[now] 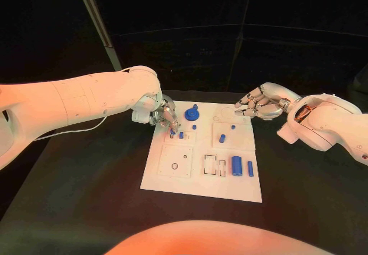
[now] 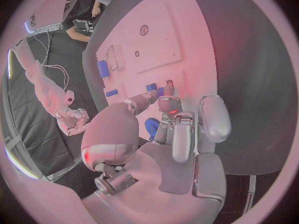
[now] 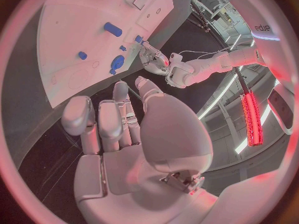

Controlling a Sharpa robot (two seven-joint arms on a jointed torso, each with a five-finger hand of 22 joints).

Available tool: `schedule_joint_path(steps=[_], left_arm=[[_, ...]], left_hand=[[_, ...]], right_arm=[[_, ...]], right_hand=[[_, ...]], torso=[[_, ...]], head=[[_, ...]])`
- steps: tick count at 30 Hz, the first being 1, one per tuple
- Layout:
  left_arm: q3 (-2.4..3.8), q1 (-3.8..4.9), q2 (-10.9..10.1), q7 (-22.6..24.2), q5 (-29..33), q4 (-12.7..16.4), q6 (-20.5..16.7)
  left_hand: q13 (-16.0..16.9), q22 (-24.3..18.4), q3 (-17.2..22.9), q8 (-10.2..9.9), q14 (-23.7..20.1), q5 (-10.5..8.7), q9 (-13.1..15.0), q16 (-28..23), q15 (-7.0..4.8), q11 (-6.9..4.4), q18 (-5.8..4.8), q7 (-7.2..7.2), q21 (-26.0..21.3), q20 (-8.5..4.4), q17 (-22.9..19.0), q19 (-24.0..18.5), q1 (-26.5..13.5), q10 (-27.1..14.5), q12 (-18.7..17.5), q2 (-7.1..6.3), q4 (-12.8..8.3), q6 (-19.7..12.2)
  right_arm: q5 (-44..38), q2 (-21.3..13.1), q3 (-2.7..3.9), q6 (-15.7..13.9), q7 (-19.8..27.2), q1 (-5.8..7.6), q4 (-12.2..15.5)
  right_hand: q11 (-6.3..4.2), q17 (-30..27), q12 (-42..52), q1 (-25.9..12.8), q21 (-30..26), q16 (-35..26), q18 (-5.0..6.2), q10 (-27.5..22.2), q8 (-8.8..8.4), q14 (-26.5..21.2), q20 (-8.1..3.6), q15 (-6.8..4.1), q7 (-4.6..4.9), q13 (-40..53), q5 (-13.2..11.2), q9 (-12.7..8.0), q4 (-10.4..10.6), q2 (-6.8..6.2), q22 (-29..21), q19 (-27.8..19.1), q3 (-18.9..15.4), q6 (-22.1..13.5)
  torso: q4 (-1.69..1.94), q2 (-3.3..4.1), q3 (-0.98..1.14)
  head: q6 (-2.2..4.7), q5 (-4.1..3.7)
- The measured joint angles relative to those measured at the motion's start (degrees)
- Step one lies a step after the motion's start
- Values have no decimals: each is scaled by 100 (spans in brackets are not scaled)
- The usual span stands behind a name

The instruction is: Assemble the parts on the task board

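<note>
Tabletop (image 1: 76, 202): black, white task board (image 1: 201, 186) centred.
Left hand (image 1: 162, 116): fingers pinch small blue peg (image 1: 173, 130) at board's 11 o'clock.
Right hand (image 1: 259, 104): fingers curled, empty, 1 o'clock.
Next: likely seat peg squarely.

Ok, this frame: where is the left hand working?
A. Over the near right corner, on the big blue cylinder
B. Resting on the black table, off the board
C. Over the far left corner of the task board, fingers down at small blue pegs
C: in the head view the left hand has its fingers down at the small blue pegs on the far left part of the task board; the right hand hovers at the far right corner.
</note>
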Motion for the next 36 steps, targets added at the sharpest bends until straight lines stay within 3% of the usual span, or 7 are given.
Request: schedule_joint_path(steps=[5,7,26,36], left_arm=[[-17,0,34,-2,-143,-14,59],[-23,0,41,-2,-195,-21,84],[-118,0,92,-8,-379,-45,173],[-134,-4,109,-8,-389,-44,161]], left_hand=[[12,16,20,0,0,42,15,0,0,-11,0,-17,20,0,0,0,-45,50,0,-45,-53,21],[18,23,32,0,0,61,26,0,0,-10,-60,-17,30,0,0,0,-47,50,0,-46,-66,21],[38,28,25,-19,0,92,36,0,0,-28,-55,-15,30,0,0,0,-45,72,0,-46,-74,20],[37,27,17,-21,0,113,41,0,0,-27,-54,-14,30,1,0,0,-44,73,0,-45,-82,19]], right_arm=[[0,2,0,0,2,0,-2],[0,4,0,0,3,0,-3],[1,23,0,0,12,0,-12],[1,29,0,0,17,0,-14]], right_hand=[[0,0,0,0,0,0,0,0,0,0,0,0,0,0,0,0,0,0,0,0,0,0],[0,0,0,0,0,0,0,0,0,0,0,0,0,0,0,0,0,0,0,0,0,0],[-18,0,0,0,0,0,0,-18,21,0,0,0,0,1,0,0,0,0,1,0,0,0],[-22,0,0,0,0,0,0,-22,21,0,0,0,0,1,0,0,0,0,1,0,0,0]], torso=[[0,0,-1],[0,0,-1],[1,0,-1],[4,0,1]], head=[[-7,2],[-10,2],[-40,8],[-46,16]])
